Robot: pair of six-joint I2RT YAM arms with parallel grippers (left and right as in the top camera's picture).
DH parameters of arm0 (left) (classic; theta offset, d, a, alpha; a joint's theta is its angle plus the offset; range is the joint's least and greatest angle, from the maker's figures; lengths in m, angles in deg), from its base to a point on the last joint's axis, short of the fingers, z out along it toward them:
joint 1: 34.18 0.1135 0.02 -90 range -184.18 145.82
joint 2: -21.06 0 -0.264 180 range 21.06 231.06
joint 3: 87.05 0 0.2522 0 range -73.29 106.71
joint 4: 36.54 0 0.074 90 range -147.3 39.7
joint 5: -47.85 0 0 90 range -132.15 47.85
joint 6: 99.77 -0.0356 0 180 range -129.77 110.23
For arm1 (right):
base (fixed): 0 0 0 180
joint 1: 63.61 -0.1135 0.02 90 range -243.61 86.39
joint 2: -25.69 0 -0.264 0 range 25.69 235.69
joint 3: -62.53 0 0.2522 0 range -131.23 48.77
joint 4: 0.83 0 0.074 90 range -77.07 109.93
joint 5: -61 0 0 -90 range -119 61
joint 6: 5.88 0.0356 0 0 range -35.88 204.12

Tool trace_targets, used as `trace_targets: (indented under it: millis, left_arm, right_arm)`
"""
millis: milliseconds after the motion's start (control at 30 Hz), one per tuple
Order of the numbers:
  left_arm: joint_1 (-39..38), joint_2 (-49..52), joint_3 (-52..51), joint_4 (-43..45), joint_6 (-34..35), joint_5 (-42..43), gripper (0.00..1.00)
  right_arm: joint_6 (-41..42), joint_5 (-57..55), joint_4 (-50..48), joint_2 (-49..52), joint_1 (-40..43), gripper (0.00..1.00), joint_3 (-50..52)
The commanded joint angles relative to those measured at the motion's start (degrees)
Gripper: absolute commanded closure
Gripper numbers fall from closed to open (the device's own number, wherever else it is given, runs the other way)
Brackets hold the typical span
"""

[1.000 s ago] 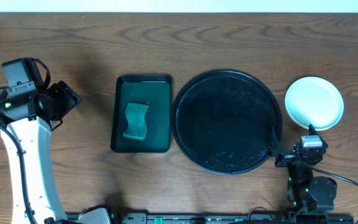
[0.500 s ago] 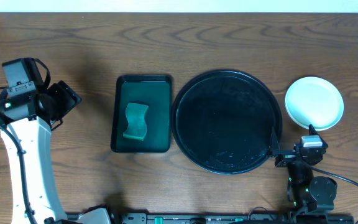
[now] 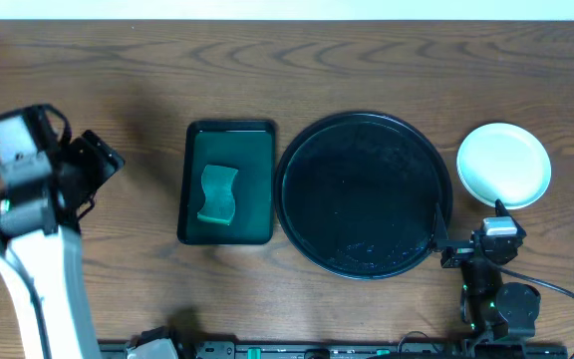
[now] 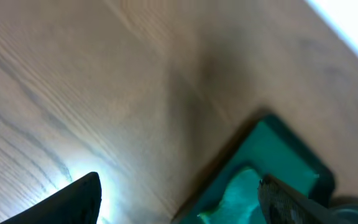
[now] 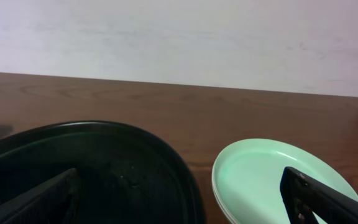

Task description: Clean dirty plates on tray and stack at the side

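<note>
You have green tray (image 3: 192,183) with sponge (image 3: 218,193) left of black tray (image 3: 365,194); plates (image 3: 503,165) stacked right of it. Your left tool (image 4: 179,208) and right tool (image 5: 182,202): jaws wide, holding nothing.

We see the black tray (image 5: 104,162) low on the left and the pale-mint plates (image 5: 272,174) stacked just beside it on the right, not touching. Both lie on the wood table (image 5: 197,106), with a white wall (image 5: 179,37) behind. The dark fingers (image 5: 325,198) of the right gripper (image 5: 180,200) stand wide apart and hold nothing.
</note>
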Motion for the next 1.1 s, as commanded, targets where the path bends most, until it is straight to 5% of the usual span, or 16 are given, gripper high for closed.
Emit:
trace_targets:
  millis: [0, 467, 800, 1067]
  left_arm:
    - [-0.6, -7.0, 0.8, -0.2, 0.3, -0.5, 0.19]
    - [-6.3, -36.8, 0.8, -0.2, 0.3, -0.5, 0.19]
    - [-6.4, -45.4, 0.6, -1.5, 0.3, -0.6, 0.19]
    - [-9.6, -53.1, 0.6, -12.1, -1.5, -0.6, 0.19]
  right_arm:
    - [0.8, -0.8, 0.3, -0.3, -0.5, 0.01, 0.1]
    - [0.8, -0.8, 0.3, -0.3, -0.5, 0.01, 0.1]
    - [0.8, -0.8, 0.3, -0.3, -0.5, 0.01, 0.1]
    - [0.8, -0.8, 0.3, -0.3, -0.5, 0.01, 0.1]
